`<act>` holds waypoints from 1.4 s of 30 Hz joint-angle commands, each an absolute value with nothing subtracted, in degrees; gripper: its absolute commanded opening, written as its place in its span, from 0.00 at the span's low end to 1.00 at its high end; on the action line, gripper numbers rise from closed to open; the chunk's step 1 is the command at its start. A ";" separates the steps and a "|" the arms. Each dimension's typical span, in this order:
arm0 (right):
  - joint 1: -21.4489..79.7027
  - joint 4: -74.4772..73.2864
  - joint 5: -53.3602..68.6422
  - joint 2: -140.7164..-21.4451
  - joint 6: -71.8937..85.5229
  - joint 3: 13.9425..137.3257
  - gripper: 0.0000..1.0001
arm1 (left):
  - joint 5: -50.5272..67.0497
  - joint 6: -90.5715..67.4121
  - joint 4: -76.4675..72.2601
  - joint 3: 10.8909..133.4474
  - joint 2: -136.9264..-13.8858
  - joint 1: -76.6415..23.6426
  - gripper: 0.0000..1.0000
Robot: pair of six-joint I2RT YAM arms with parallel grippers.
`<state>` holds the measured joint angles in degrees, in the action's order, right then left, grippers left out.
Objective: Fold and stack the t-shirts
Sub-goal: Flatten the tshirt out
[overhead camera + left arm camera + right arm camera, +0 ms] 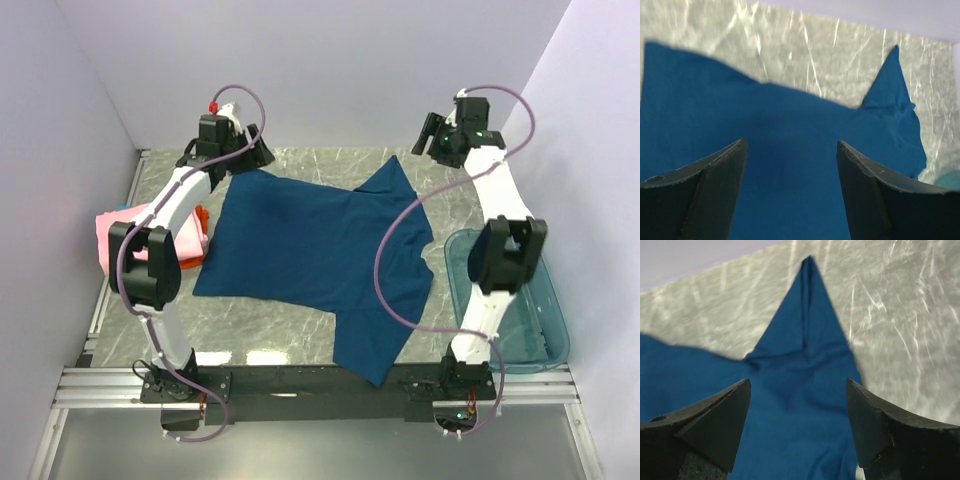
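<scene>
Pale lilac walls close in a grey marbled counter [290,325] with the two arms bolted at its near edge. The left pincer [791,145] is released, its dark fingers [715,175] spread wide with nothing between them. It hangs above the far left part of the navy t-shirt [310,250], and its wrist camera looks across the blue cloth to bare marble beyond. The right pincer [798,385] is likewise released and empty, held over the far right of the counter. Below it is the shirt's far sleeve [807,315], which tapers to a point on the stone. From above, the navy t-shirt lies spread flat across the middle of the counter between the two arms. One sleeve reaches toward the back wall and the other toward the near edge, close to the right arm's base. On the left side, partly hidden behind the left arm, a pink t-shirt [120,225] lies folded near the wall. A bit of an orange t-shirt [203,215] shows beside it, just at the navy shirt's left edge. A translucent teal tub [540,320] sits at the right edge of the counter behind the right arm, apart from the navy cloth.
</scene>
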<state>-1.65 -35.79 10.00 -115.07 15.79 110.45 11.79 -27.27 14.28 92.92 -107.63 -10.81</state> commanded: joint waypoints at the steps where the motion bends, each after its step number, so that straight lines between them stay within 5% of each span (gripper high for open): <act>1: -0.27 -34.10 11.08 -107.68 16.43 104.52 0.82 | 12.39 -30.06 16.08 89.22 -104.59 -10.99 0.77; 19: 11.25 -28.66 15.20 -100.45 25.66 75.33 0.81 | 11.69 -29.35 15.74 74.10 -103.63 -10.99 0.81; 42: 6.42 -34.01 3.96 -111.80 23.64 76.20 0.81 | 13.71 -28.57 12.57 73.47 -109.51 -11.86 0.80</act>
